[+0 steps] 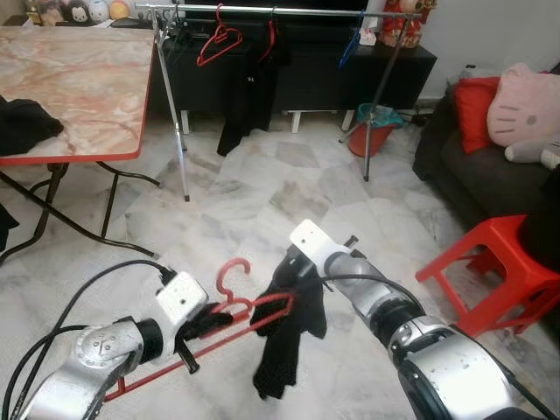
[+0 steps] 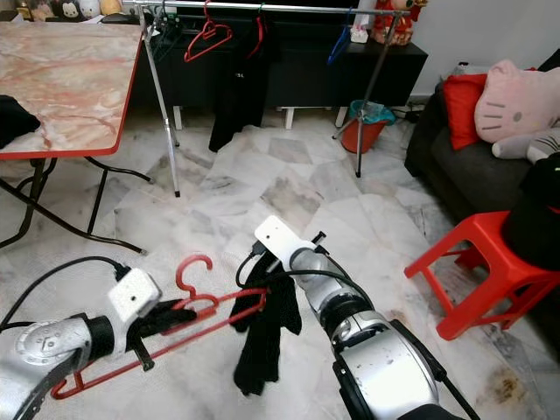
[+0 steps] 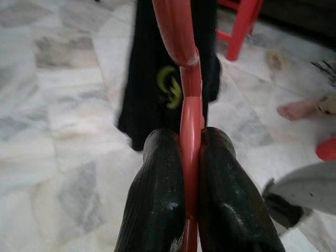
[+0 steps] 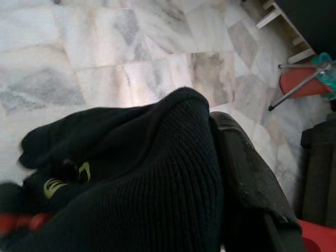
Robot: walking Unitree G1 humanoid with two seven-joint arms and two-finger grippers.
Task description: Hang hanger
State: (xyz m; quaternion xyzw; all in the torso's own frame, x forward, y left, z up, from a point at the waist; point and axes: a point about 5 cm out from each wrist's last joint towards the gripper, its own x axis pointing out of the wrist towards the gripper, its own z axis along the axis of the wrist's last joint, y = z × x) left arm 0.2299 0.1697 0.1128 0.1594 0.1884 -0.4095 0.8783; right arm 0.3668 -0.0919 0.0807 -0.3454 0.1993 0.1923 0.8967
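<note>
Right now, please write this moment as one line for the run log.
left gripper: shut on red hanger | right gripper: holding black garment | clothes rack: ahead, not reached

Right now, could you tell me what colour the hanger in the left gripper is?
The hanger is red, clearest in the left wrist view.

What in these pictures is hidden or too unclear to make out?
- Right gripper, right wrist view: the black garment covers one finger, so its grip is unclear.
- Red hanger, left eye view: its lower end is hidden behind the left arm.
- Yellow mark on the garment, left wrist view: blurred, unreadable.
- Left gripper: clamped on the hanger.
</note>
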